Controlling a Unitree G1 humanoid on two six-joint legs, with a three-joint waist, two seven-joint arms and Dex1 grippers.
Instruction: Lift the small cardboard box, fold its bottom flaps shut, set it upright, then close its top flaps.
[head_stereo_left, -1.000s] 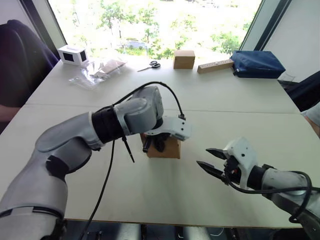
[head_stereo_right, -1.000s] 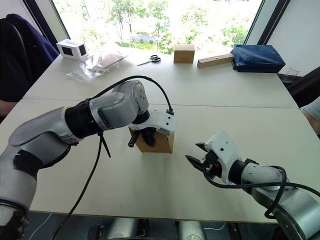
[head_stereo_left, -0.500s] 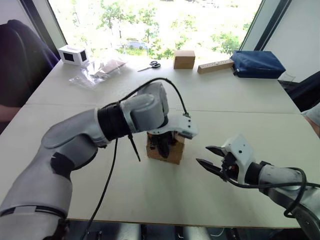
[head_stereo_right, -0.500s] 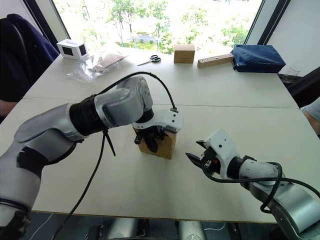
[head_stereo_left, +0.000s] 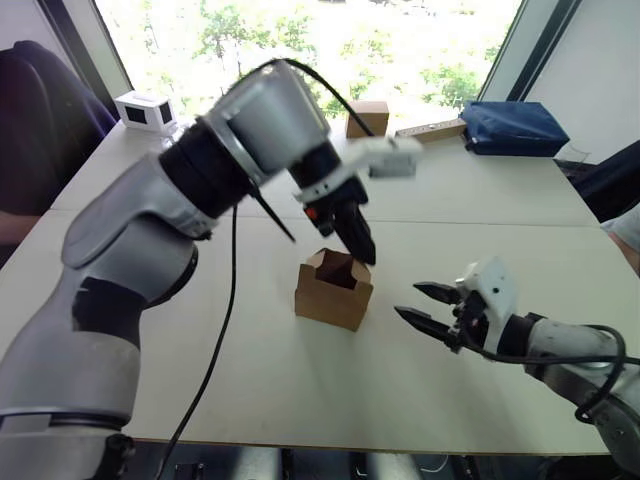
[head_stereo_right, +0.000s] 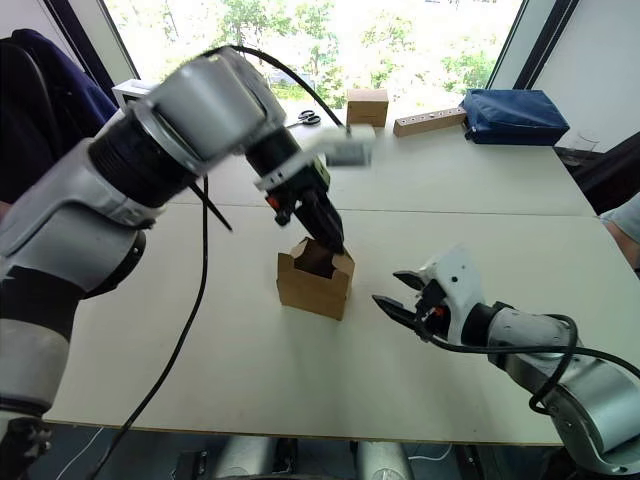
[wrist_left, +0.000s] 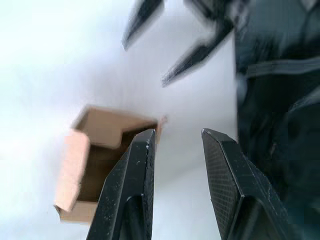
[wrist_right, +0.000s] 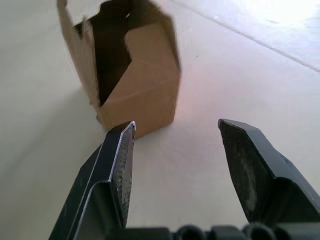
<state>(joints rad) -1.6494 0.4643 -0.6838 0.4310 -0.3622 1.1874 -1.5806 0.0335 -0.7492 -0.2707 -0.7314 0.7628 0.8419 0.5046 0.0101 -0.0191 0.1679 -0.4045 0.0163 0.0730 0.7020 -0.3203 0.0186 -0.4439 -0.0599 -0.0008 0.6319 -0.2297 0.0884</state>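
The small cardboard box (head_stereo_left: 335, 293) stands upright on the white table (head_stereo_left: 250, 370) near its middle, its top flaps raised and its dark inside showing. My left gripper (head_stereo_left: 362, 250) hangs just above the box's far right rim, fingers pointing down, open and holding nothing. In the left wrist view the box (wrist_left: 97, 160) lies beside the finger (wrist_left: 135, 175), not between the two. My right gripper (head_stereo_left: 424, 304) hovers low over the table to the right of the box, open and a short gap away from it. The right wrist view looks at the box (wrist_right: 142, 85) just beyond the spread fingertips.
Along the far table edge sit a cube-like brown box (head_stereo_left: 368, 118), a long tan block (head_stereo_left: 430, 131), a blue bag (head_stereo_left: 515, 128), scissors (head_stereo_left: 303, 130), crumpled clear plastic (head_stereo_left: 195, 142) and a small white device (head_stereo_left: 145, 108). A person's sleeve (head_stereo_left: 626, 226) shows at the right edge.
My left gripper has let go of the box and risen well above it. The box now stands free with its top open. The right gripper has barely shifted.
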